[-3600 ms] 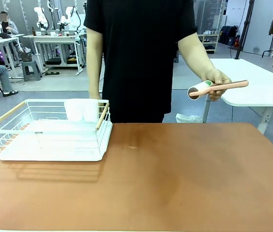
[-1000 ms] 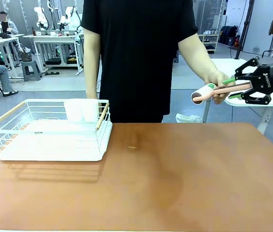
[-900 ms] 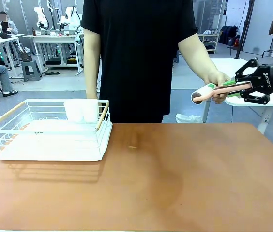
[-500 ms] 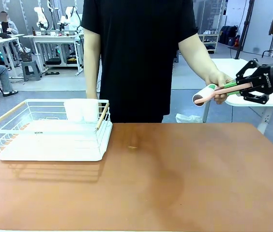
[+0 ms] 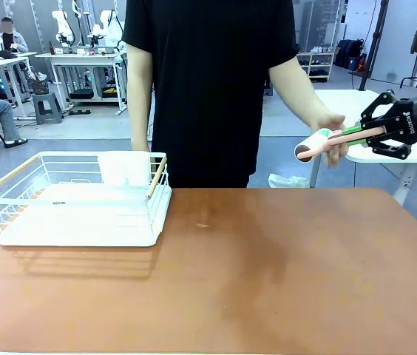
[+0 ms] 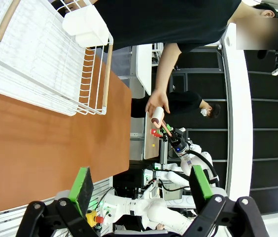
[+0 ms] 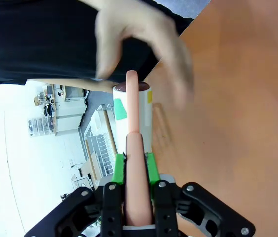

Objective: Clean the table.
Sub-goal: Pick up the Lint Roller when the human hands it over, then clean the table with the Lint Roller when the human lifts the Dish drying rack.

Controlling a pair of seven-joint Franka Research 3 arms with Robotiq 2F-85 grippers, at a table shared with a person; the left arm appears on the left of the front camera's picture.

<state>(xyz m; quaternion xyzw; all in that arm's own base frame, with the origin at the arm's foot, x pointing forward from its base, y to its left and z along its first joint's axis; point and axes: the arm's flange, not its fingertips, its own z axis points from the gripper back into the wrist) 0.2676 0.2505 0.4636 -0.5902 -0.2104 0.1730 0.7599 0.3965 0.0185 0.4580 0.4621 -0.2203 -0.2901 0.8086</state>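
Loosening at last, the person's hand (image 5: 333, 142) leaves the lint roller (image 5: 307, 149) — robot's right hand (image 5: 352, 134) grips its handle, so tabletop (image 5: 268, 281) cleaning can start.

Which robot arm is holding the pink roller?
The right gripper: jaws shut on the pink handle of the lint roller. The left gripper has its jaws open, empty.

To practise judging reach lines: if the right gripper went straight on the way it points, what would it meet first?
Most likely the person's hand, just ahead along the roller that the right gripper holds by its handle. The hand is blurred, so whether it touches the roller is unclear.
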